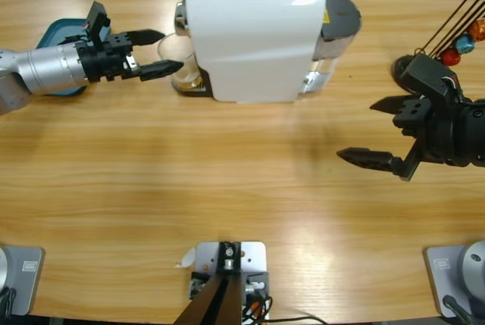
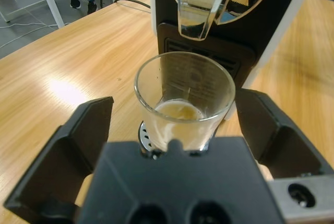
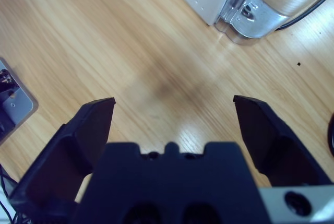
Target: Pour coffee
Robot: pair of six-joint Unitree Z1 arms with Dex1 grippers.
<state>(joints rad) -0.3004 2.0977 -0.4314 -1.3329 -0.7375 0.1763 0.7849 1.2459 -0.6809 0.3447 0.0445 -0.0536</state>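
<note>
The wooden table fills almost the whole high view. At the upper middle of that view stands a white coffee machine, its top just inside the frame edge; a grey and clear part sticks out at its right side.

The left arm comes in from the left edge of the high view and lies nearly level, pointing right toward the machine. The left gripper is spread wide, one jaw on each side of a small clear glass that stands on the drip tray under the spout. In the left wrist view the glass sits between the jaws, and I cannot tell if they touch it. The coffee is a shallow amber layer at the bottom of the glass.

The right arm enters from the right edge of the high view, and the right gripper is also released, its jaws far apart above bare wood, holding nothing.

Under the left arm a blue flat object is mostly hidden, so I cannot say what it is. At the upper right corner some round coloured capsules hang on thin dark rods, partly cut off. No writing can be read on the machine.
</note>
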